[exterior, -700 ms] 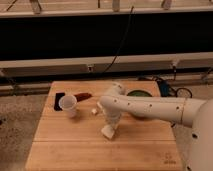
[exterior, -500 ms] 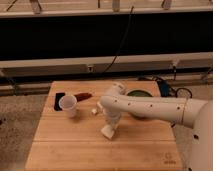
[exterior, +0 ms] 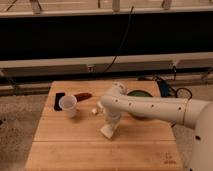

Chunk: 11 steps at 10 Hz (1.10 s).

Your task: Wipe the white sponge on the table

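Sponge: the white sponge (exterior: 106, 133) lies on the wooden table (exterior: 65, 150), near the middle and a bit toward the front.
Gripper: my gripper (exterior: 109, 128) points straight down and sits right on top of the sponge.
Grip: I cannot tell if it is squeezing the sponge or just pressing on it.
Arm: the white arm (exterior: 150, 107) comes in from the right side of the table.
Cup: a white cup (exterior: 68, 105) stands upright at the back left. I cannot tell what is in it.
Bowl: a green bowl (exterior: 141, 93) sits at the back, half hidden behind the arm. Its inside looks dark.
Other things: a black flat thing (exterior: 58, 98) lies just behind the cup, a brown thing (exterior: 84, 96) is beside it, and a small white bit (exterior: 94, 111) lies between the cup and the gripper.
Change: the gripper and sponge look to be in the same spot as a moment ago. The cup has not moved.
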Each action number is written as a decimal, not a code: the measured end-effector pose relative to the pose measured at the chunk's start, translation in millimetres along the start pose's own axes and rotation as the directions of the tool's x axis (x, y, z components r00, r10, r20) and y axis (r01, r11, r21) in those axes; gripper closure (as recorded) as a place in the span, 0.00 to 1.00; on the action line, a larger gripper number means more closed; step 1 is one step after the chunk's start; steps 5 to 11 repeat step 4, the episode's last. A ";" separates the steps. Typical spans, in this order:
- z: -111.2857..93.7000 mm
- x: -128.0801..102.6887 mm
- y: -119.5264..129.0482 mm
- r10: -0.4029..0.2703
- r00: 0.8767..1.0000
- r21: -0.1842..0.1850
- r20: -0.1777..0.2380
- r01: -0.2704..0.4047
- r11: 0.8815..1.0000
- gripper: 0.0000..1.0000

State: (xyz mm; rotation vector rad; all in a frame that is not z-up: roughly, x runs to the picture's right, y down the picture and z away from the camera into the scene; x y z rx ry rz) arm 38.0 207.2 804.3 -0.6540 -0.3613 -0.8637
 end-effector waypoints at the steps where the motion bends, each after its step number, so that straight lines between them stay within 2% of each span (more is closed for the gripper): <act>1: -0.2 -0.3 -0.2 0.006 1.000 0.003 0.002 -0.006 1.000 1.00; 4: -1.4 -0.4 1.2 0.042 0.999 0.012 0.009 -0.042 0.999 1.00; 11: -1.4 -0.4 1.2 0.042 0.999 0.012 0.009 -0.042 0.999 1.00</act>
